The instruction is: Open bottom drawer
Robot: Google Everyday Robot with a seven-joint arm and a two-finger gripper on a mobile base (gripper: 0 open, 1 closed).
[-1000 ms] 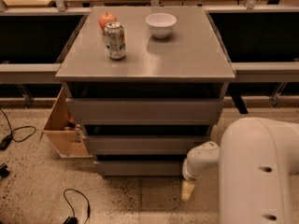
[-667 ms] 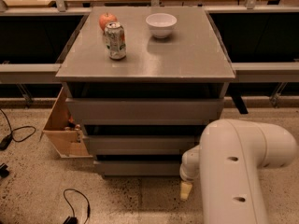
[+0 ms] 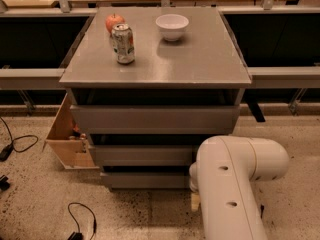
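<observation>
**A:** What is nearest?

**B:** The white arm (image 3: 235, 184) fills the near right, at about 5 o'clock in the view. The hand (image 3: 195, 202) peeks out low at the arm's left edge, just above the speckled floor (image 3: 40, 199). The arm covers most of it, so I cannot tell whether it is clenched or released.

**A:** And the bottom drawer?

**B:** The bottom drawer (image 3: 145, 180) is just beside the hand, at about 10 o'clock from it. Its short grey front runs leftward, and the arm overlaps its right end. I cannot tell whether the hand touches the panel.

**A:** How does the drawer stand?

**B:** Only the flat front shows, with a dark gap above it. No tray interior is in view.

**A:** Beyond that?

**B:** A black cable (image 3: 82, 219) lies on the floor at 7 o'clock. The middle drawer (image 3: 140, 155) comes above the bottom one, then the taller top drawer (image 3: 155, 119). A light wooden box (image 3: 67, 136) leans against the left side of the table (image 3: 200, 59), at 9 o'clock.

**A:** And on top?

**B:** A drink can (image 3: 123, 44) stands upright at 11 o'clock. A red apple (image 3: 114, 22) sits just behind it. A white bowl (image 3: 172, 26) sits at 12 o'clock, apart from both.
</observation>
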